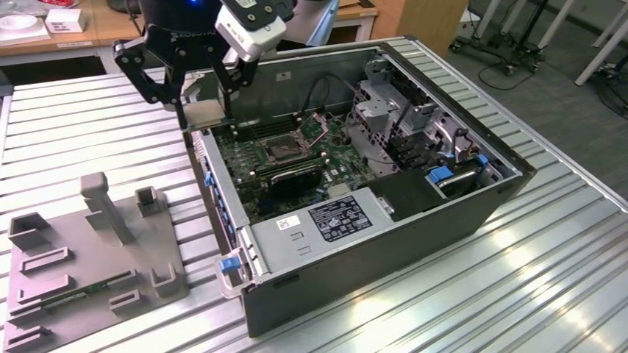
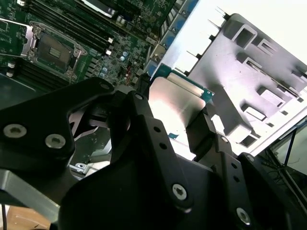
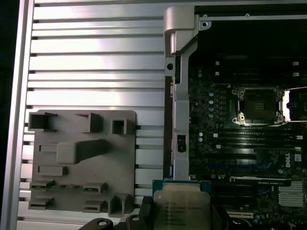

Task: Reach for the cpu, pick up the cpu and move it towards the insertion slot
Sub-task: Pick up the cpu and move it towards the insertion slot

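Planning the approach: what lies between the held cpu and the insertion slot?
In the first wrist view, green board with black memory slots separates the cpu from the insertion slot.

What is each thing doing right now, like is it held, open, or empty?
cpu: lifted, gripped in the gripper, over the edge of the computer case.
gripper: shut on the cpu, up in the air.
insertion slot: empty, its metal bracket swung open.
computer case: lying on its side, side panel off.
grey tray: flat on the table; a green circuit strip lies in it.

exterior: high oblique, far | wrist views: close, sharing insertion slot (image 3: 255, 105) (image 2: 53, 49)
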